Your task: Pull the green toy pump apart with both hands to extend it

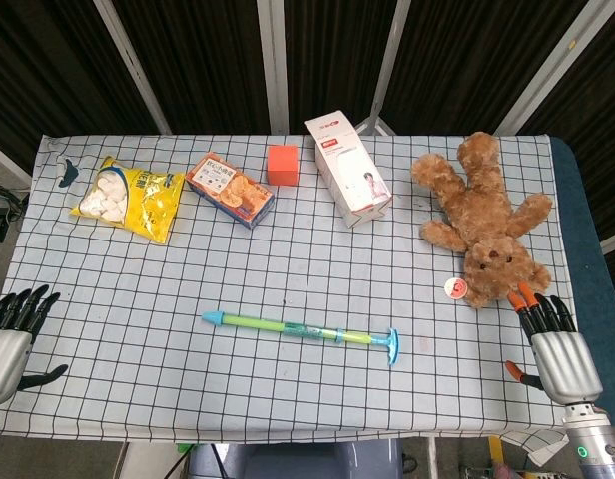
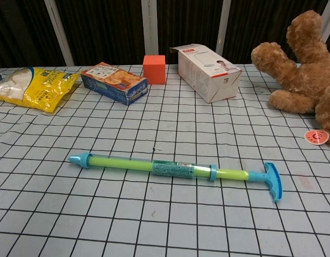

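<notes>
the left hand (image 1: 10,334) rests at the left edge of the table (image 1: 138,399), holding nothing, its dark fingers lying side by side and pointing up the cloth with the thumb out to the side. it shows only in the head view. behind it, near the far left of the checked cloth, lies a yellow bag of white sweets (image 1: 128,198), and just to its right a blue and orange biscuit box (image 1: 231,189) set at an angle. an orange cube (image 1: 283,165) stands beside that, near the far edge, then a white carton (image 1: 347,170) lying on its side.

the green toy pump (image 1: 306,330) lies flat in the middle of the near half of the table, untouched and well apart from both hands, its blue pointed tip to the left and its blue t-handle to the right.

a brown teddy bear (image 1: 487,225) sprawls at the right, head toward the near side, with a small round tag beside it. the right hand (image 1: 555,344) sits at the near right edge, just below the bear's head, empty, fingers straight and close together, some tipped orange.
</notes>
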`<state>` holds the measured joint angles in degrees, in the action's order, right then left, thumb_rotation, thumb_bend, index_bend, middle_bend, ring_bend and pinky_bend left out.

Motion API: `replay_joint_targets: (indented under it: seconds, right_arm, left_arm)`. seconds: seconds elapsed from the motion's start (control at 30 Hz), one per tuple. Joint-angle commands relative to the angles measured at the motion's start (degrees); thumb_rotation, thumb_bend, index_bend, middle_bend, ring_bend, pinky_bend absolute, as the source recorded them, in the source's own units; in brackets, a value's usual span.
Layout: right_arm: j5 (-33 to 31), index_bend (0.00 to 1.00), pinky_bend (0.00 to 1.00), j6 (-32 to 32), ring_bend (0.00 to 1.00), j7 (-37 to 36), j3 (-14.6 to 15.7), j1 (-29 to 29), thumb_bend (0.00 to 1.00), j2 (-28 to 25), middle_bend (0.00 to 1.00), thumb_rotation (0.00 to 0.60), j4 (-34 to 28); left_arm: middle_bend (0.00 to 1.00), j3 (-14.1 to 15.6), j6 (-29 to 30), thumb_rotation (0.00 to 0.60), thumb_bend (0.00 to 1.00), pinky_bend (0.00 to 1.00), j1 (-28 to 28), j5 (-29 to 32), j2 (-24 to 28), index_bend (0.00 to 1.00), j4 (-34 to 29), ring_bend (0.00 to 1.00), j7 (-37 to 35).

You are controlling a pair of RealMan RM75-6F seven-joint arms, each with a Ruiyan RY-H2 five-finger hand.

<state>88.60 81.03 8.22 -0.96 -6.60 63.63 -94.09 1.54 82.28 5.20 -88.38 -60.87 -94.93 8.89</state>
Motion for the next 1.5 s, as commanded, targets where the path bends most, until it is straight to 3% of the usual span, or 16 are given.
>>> replay_joint_targets:
  seconds: [0.03, 0.83, 0.9, 1.0, 1.07, 1.2, 1.5]
  right_arm:
    - [0.29, 0.00, 0.00, 0.30, 0.00, -0.06, -0.03, 0.05, 0.19, 0.20, 0.00, 0.600, 0.24]
    - [2.35, 0.01, 0.00, 2.55, 0.00, -0.47, 0.21, 0.62, 0.19, 1.24, 0.00, 0.600, 1.04]
    - [2.58, 0.05, 0.00, 2.52, 0.00, -1.29, 0.06, 0.39, 0.19, 1.40, 0.00, 0.600, 0.64]
    - [3.28, 0.24, 0.00, 2.42, 0.00, -2.41, -0.20, -0.20, 0.19, 1.90, 0.02, 0.600, 0.10]
    - [4.28, 0.30, 0.00, 2.30, 0.00, -2.59, -0.45, -0.93, 0.19, 2.77, 0.05, 0.600, -0.12]
    - [4.74, 0.34, 0.00, -0.73, 0.00, -0.77, -1.01, -3.33, 0.19, 4.99, 0.06, 0.600, -1.15]
    - [-0.49, 0.37, 0.00, -10.62, 0.00, 8.56, -2.97, -9.04, 0.19, 11.73, 0.09, 0.600, -4.30]
  left_arm:
    - [0.00, -0.02, 0.03, 0.600, 0.00, 0.00, -0.02, -0.07, -0.06, 0.00, 0.14, 0.00, -0.13]
    - [0.00, 1.36, 0.27, 0.600, 0.00, 0.00, -0.01, -3.15, -0.01, 0.00, -0.66, 0.00, 1.26]
    - [0.00, 1.54, 0.39, 0.600, 0.00, 0.00, -0.05, -3.54, 0.11, 0.00, -0.71, 0.00, 0.71]
    - [0.00, 1.71, 0.66, 0.600, 0.00, 0.00, -0.15, -3.95, 0.32, 0.00, -0.52, 0.00, -0.13]
    - [0.00, 1.73, 0.83, 0.600, 0.01, 0.00, -0.29, -3.86, 0.47, 0.00, -0.46, 0.00, -0.79]
    - [0.00, 1.66, 0.91, 0.600, 0.01, 0.00, -0.37, -3.60, 0.72, 0.00, -0.45, 0.00, -2.07]
    - [0.00, 1.54, 1.04, 0.600, 0.01, 0.00, -0.44, -3.53, 0.65, 0.00, -0.41, 0.00, -2.13]
